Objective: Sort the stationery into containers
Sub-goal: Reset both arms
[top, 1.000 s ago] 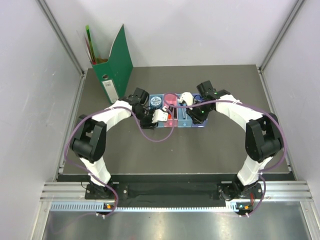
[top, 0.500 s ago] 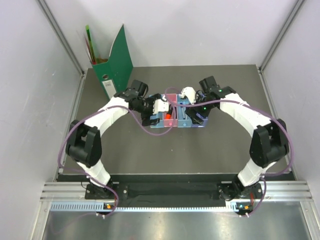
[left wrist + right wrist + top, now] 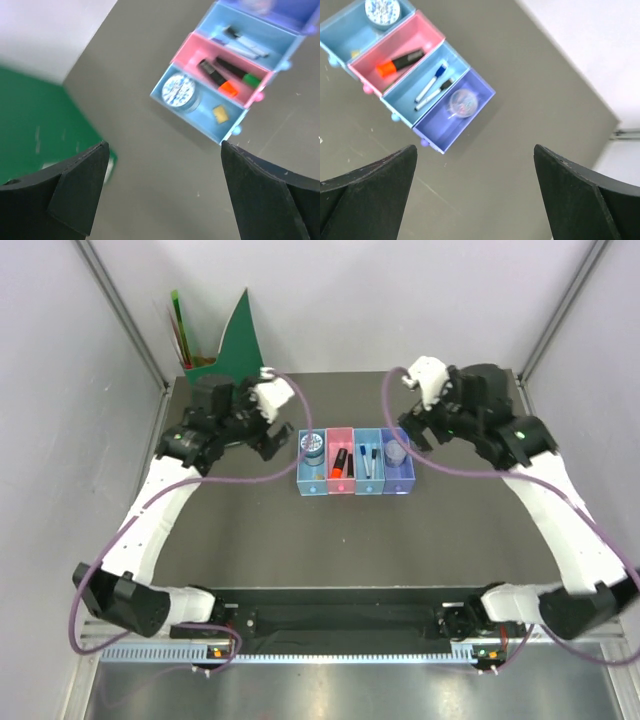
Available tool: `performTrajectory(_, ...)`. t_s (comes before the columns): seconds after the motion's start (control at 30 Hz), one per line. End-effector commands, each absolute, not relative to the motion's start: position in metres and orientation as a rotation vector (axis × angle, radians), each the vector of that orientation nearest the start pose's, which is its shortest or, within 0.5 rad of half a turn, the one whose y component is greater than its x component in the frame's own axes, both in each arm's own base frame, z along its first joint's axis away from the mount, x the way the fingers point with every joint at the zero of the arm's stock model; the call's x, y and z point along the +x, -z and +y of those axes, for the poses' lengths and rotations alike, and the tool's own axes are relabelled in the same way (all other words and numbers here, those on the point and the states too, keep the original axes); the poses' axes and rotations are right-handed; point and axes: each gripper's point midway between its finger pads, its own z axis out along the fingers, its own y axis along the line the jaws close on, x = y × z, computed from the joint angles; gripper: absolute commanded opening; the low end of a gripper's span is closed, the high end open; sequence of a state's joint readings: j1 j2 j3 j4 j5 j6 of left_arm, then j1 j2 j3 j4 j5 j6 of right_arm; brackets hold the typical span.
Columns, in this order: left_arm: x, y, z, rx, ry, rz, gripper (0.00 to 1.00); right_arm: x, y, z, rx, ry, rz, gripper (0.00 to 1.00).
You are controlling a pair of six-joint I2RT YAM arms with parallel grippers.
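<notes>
Four containers stand in a row mid-table: blue tray (image 3: 311, 484), pink tray (image 3: 340, 487), light blue tray (image 3: 369, 486), purple tray (image 3: 398, 483). A bluish round tub stands in the blue tray. The orange-and-black highlighter (image 3: 217, 77) and green-capped marker (image 3: 240, 74) share the pink tray. Two white pens (image 3: 432, 87) lie in the light blue tray, and a clear round tub rests in the purple one. My left gripper (image 3: 268, 435) hangs open and empty, raised left of the row. My right gripper (image 3: 418, 430) is open and empty, raised to its right.
The tall green file folder (image 3: 225, 360) with coloured sheets stands at the back left corner, close behind my left wrist. A small yellow piece (image 3: 219, 113) lies in the blue tray. White walls enclose the dark table (image 3: 330, 540) on three sides.
Both grippers have opened and lifted away from the trays, the left one back and to the left, the right one back and to the right. The trays' contents now show.
</notes>
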State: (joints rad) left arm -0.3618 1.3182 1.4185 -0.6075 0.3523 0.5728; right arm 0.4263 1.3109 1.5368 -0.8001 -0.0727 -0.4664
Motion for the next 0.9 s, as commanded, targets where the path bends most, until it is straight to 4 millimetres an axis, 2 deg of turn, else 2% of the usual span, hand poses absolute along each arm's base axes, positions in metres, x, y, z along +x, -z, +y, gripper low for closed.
performTrajectory(0.0, 0.346, -0.308, -0.102, 0.728, 0.223, 1.946, 0.98, 0.305, -0.358, 0.118, -0.789, -0.045, 1.872, 1.0)
performTrajectory(0.03, 0.341, -0.309, -0.094, 0.69, 0.238, 1.963, 0.97, 0.29, -0.354, 0.111, -0.794, -0.047, 1.9, 1.0)
performTrajectory(0.07, 0.334, -0.319, -0.076, 0.632, 0.237, 1.945, 0.98, 0.283, -0.351, 0.108, -0.794, -0.052, 1.917, 1.0)
performTrajectory(0.13, 0.323, -0.317, -0.066, 0.602, 0.263, 1.951, 0.98, 0.264, -0.345, 0.097, -0.798, -0.057, 1.942, 1.0)
performTrajectory(0.17, 0.316, -0.323, -0.049, 0.558, 0.234, 1.946, 0.97, 0.258, -0.345, 0.095, -0.794, -0.061, 1.94, 1.0)
performTrajectory(0.2, 0.312, -0.324, -0.048, 0.551, 0.249, 1.947, 0.98, 0.248, -0.352, 0.091, -0.777, -0.061, 1.909, 1.0)
performTrajectory(0.3, 0.297, -0.325, -0.043, 0.536, 0.259, 1.953, 0.97, 0.238, -0.363, 0.082, -0.709, -0.052, 1.863, 1.0)
performTrajectory(0.53, 0.288, -0.331, -0.045, 0.51, 0.273, 1.925, 0.98, 0.237, -0.383, 0.068, -0.616, 0.003, 1.833, 1.0)
performTrajectory(0.87, 0.283, -0.329, -0.046, 0.504, 0.278, 1.92, 0.98, 0.239, -0.383, 0.067, -0.617, 0.013, 1.841, 1.0)
